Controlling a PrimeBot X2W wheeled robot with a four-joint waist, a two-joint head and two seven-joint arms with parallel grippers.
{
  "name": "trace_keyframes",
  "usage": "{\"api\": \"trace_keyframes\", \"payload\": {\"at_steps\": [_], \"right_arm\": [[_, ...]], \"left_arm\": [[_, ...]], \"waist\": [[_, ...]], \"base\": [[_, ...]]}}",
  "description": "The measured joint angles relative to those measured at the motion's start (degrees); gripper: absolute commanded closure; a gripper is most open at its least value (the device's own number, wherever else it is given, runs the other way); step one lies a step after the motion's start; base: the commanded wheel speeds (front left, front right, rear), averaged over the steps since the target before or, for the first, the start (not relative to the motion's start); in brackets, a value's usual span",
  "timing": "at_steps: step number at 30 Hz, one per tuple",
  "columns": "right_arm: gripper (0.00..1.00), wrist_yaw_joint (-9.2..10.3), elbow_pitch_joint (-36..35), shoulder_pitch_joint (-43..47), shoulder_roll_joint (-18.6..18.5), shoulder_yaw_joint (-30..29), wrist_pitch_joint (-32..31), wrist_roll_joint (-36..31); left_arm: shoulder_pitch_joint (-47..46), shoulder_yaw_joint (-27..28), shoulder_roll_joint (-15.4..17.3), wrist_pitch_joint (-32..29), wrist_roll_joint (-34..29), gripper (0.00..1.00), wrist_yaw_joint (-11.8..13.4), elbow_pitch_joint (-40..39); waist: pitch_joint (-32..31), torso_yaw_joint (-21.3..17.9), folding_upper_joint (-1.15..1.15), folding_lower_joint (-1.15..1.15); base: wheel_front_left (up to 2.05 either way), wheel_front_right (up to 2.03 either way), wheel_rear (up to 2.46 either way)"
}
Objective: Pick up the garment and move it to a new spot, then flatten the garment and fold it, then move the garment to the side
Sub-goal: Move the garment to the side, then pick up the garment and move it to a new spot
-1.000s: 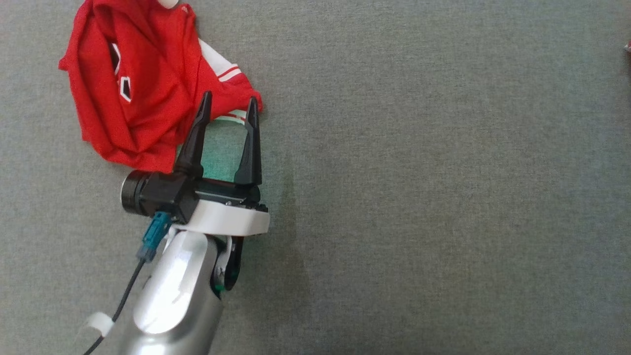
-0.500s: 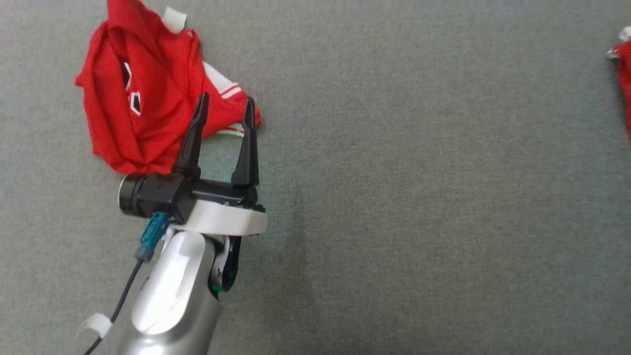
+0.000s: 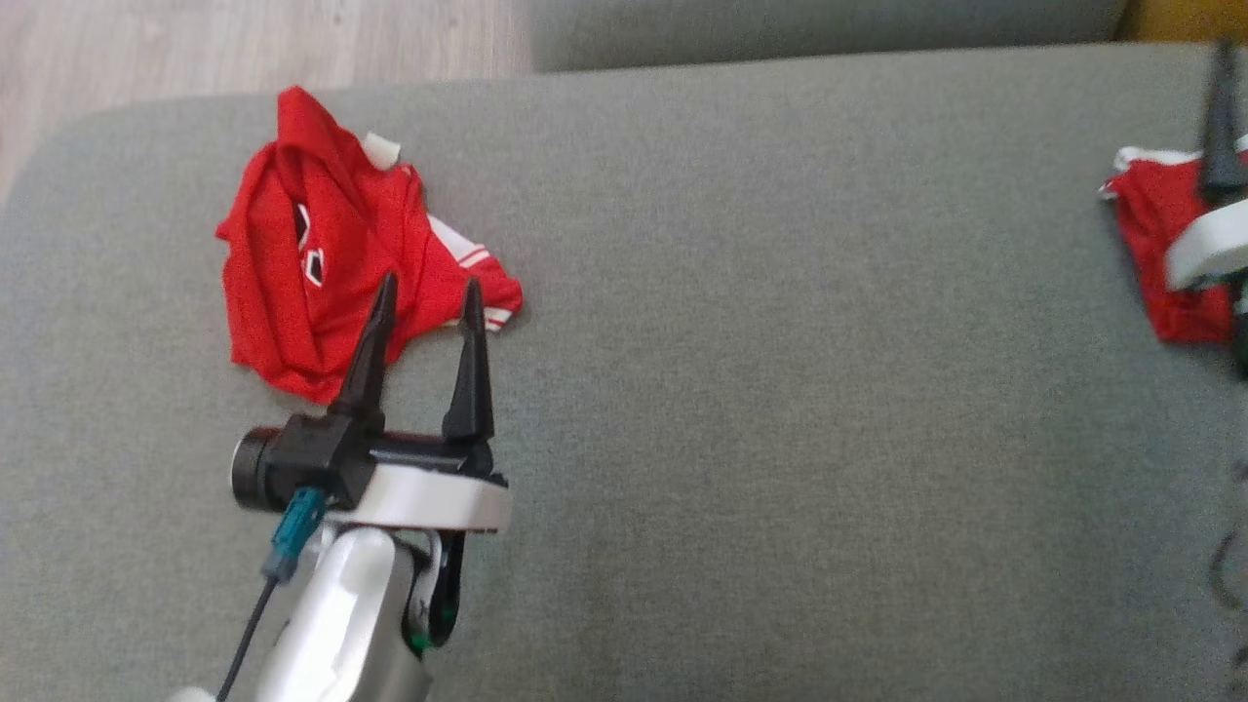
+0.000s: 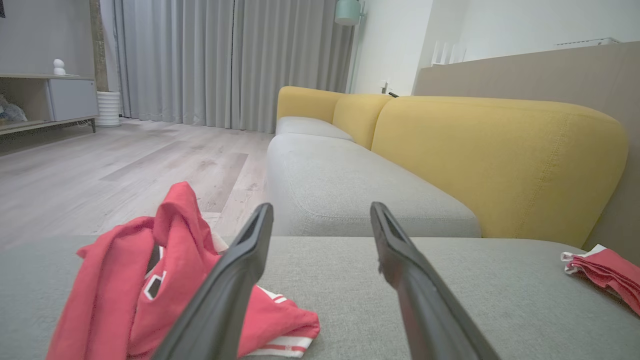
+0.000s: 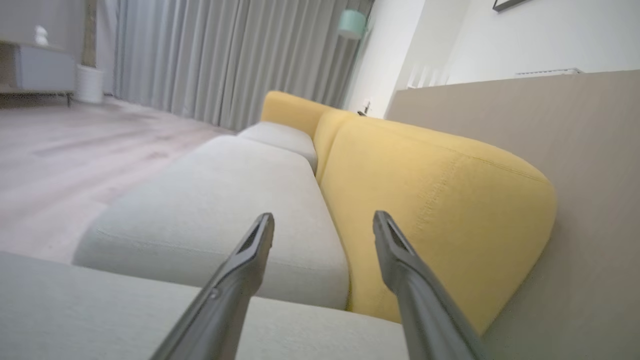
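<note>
A crumpled red garment [image 3: 322, 263] with white trim lies at the far left of the grey seat cushion [image 3: 780, 409]; in the left wrist view the same garment [image 4: 125, 290] lies low on the left. My left gripper [image 3: 426, 292] is open, its tips over the garment's near right edge with nothing between them [image 4: 320, 212]. A second red garment [image 3: 1150, 253] lies flatter at the cushion's right edge [image 4: 607, 270]. One dark finger [image 3: 1219, 127] of my right gripper stands over it. In the right wrist view, my right gripper [image 5: 322, 220] is open and holds nothing.
Wooden floor [image 3: 244, 49] lies beyond the cushion's far left corner. Another grey seat [image 4: 350, 185] continues ahead, with a yellow backrest [image 4: 500, 160] along its right. Curtains [image 4: 225, 60] and a low cabinet [image 4: 70, 97] stand far off.
The head camera has tilted up, bringing the cushion's far edge, the floor, the second red garment and my right gripper into view. My left gripper stays open by the crumpled garment.
</note>
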State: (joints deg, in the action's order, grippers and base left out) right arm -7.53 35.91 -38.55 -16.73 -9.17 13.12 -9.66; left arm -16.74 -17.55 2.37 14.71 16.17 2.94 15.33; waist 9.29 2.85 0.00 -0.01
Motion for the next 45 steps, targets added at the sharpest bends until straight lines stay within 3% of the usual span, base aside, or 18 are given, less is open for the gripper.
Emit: {"api": "trace_keyframes", "payload": {"at_steps": [7,11,23,45], "right_arm": [[0.0,0.0,-10.1,10.0,10.0,1.8,-1.4,5.8],[0.0,0.0,-11.5,16.3,12.7,2.0,-1.3,8.5],[0.0,0.0,-12.0,29.2,14.0,3.7,1.1,15.1],[0.0,0.0,-16.0,29.9,14.0,6.2,1.3,16.1]], "left_arm": [[3.4,1.3,0.0,0.0,0.0,0.0,-0.5,0.0],[4.5,1.6,0.1,0.0,0.0,0.0,-0.5,0.0],[7.6,1.7,0.1,0.0,0.1,0.0,-0.5,0.5],[7.7,2.2,0.1,0.0,0.4,0.0,-0.4,0.9]], "waist": [[-3.6,0.2,0.0,0.0],[-4.4,0.4,0.0,0.01],[-5.7,0.5,0.0,0.01],[-5.1,1.3,0.0,0.02]], "base": [[0.0,0.0,0.0],[0.0,0.0,0.0],[0.0,0.0,0.0],[0.0,0.0,0.0]]}}
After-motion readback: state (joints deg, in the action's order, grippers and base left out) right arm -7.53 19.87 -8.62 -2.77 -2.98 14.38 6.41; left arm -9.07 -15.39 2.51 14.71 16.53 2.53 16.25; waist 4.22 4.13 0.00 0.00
